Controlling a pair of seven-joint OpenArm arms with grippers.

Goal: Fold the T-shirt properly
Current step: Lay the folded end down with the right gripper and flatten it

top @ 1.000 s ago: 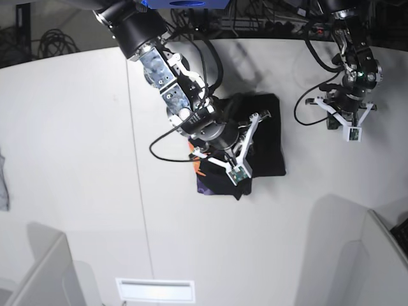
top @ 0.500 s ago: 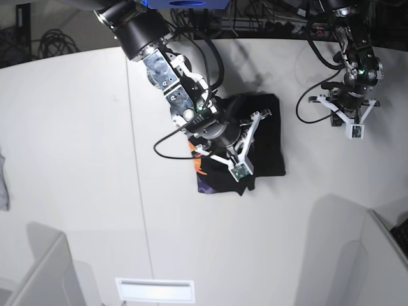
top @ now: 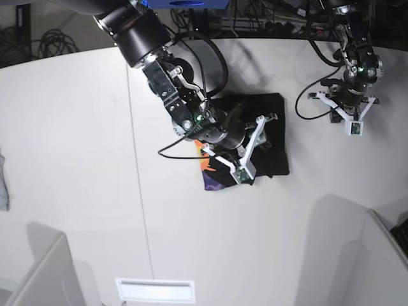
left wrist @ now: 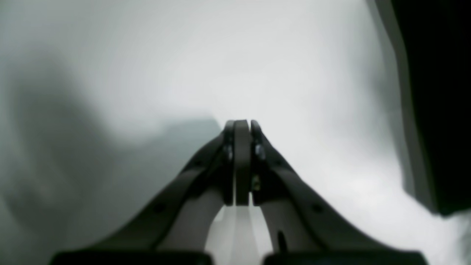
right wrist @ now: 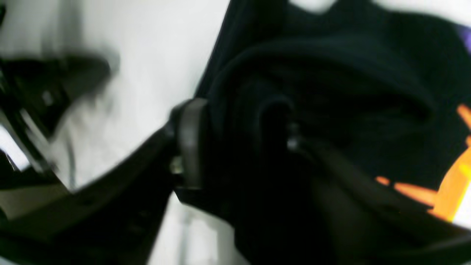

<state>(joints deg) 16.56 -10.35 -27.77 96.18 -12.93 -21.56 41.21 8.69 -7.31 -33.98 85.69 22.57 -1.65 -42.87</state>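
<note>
The black T-shirt (top: 271,137) lies folded in a rough square at the table's middle right, its orange and purple print (top: 210,171) showing at the lower left corner. My right gripper (top: 252,143) is well above the shirt. In the right wrist view its jaws (right wrist: 241,141) stand apart, open, with a bunched fold of the black T-shirt (right wrist: 331,81) lying between the fingers (right wrist: 191,143). My left gripper (top: 344,109) hangs over bare table to the right of the shirt. In the left wrist view the left gripper (left wrist: 241,127) is shut with nothing in it.
A grey cloth scrap (top: 3,182) sits at the far left edge. Grey partition walls rise at the lower left (top: 44,268) and lower right (top: 376,255). A white slot (top: 155,290) lies at the front edge. Cables hang behind the table.
The right gripper's jaws have spread apart over the shirt's fold, and the arm has shifted a little right. More of the print shows. The left arm has barely moved.
</note>
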